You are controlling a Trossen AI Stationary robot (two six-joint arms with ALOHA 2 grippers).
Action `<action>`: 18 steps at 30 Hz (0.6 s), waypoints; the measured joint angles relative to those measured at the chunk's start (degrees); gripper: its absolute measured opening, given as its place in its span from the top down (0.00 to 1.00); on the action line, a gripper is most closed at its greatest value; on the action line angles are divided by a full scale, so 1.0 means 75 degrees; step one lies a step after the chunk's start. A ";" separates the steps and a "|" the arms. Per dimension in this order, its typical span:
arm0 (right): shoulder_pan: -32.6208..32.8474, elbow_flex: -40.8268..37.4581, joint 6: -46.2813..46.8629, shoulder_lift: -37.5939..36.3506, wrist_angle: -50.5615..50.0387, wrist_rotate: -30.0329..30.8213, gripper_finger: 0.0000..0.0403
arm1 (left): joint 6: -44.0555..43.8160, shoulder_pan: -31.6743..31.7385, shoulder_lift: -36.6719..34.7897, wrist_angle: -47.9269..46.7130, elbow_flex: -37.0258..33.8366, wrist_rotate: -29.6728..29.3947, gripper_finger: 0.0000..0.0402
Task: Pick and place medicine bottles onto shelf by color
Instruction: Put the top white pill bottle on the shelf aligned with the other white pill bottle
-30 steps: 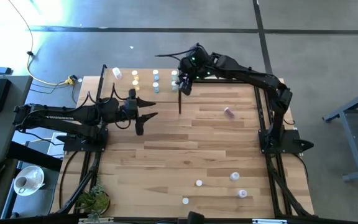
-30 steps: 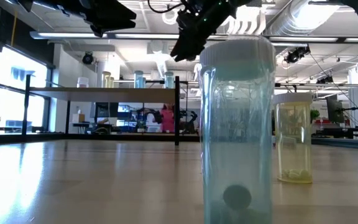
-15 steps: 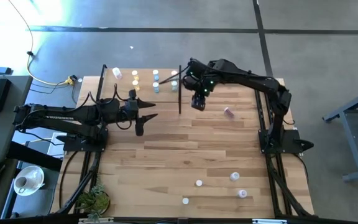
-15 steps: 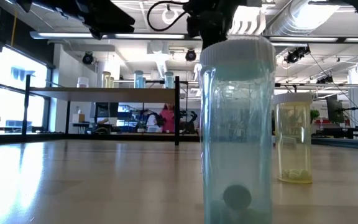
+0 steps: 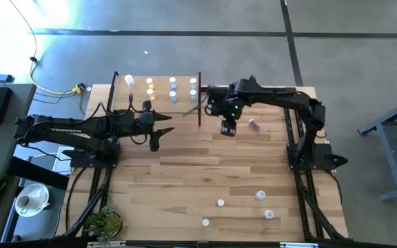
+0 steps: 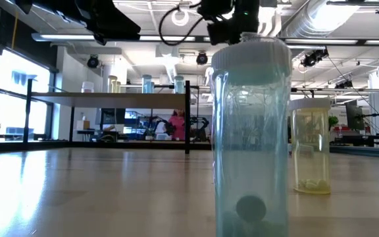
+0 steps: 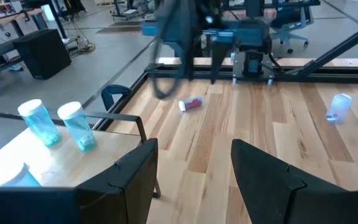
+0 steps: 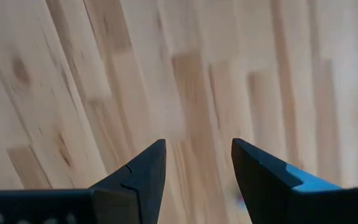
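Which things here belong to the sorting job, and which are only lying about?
Job: shelf; bottles on the shelf; fallen pink bottle; loose bottles near the table's front edge; right gripper, open.

Lying about: potted plant; mug.

My low view: near blue bottle (image 6: 251, 138) blocks bench behind. Shelf bottles (image 5: 171, 89) small from above, tints still clear. Left wrist view: two bottles (image 7: 6, 175) cut by edge.

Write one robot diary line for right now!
right gripper: open, empty, above table near pink bottle | left gripper: open, waiting beside shelf
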 joint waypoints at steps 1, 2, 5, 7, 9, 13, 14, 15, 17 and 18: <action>0.0043 -0.0306 0.0074 -0.0141 0.0040 0.0028 0.57 | 0.0000 0.0000 0.0000 -0.0021 0.0000 0.0000 0.51; 0.0103 -0.0653 0.0192 -0.0295 0.0105 0.0053 0.57 | 0.0000 -0.0003 0.0000 -0.0022 0.0000 0.0000 0.51; 0.0300 -0.1607 0.0582 -0.0862 0.0424 0.0081 0.57 | 0.0000 0.0000 0.0000 -0.0020 0.0000 0.0000 0.51; 0.0467 -0.2199 0.0862 -0.1287 0.0563 0.0077 0.57 | 0.0000 -0.0002 0.0000 -0.0020 0.0000 0.0000 0.51; 0.0651 -0.2769 0.1211 -0.1750 0.0709 0.0074 0.57 | 0.0000 -0.0001 0.0000 -0.0020 0.0000 0.0000 0.51; 0.1064 -0.3755 0.1946 -0.2731 0.0979 0.0054 0.57 | 0.0000 0.0000 0.0000 -0.0020 0.0000 0.0000 0.51; 0.1185 -0.3966 0.2160 -0.2993 0.1019 0.0061 0.57 | 0.0000 -0.0003 0.0000 -0.0020 0.0000 0.0000 0.51; 0.1318 -0.4161 0.2393 -0.3237 0.1035 0.0111 0.57 | 0.0000 0.0000 0.0000 -0.0020 0.0000 0.0000 0.51; 0.1598 -0.4488 0.2899 -0.3710 0.1066 0.0196 0.57 | 0.0000 0.0000 0.0000 -0.0020 0.0000 0.0000 0.51; 0.1757 -0.4626 0.3174 -0.3932 0.1058 0.0237 0.57 | 0.0000 0.0000 0.0000 -0.0020 0.0000 0.0000 0.51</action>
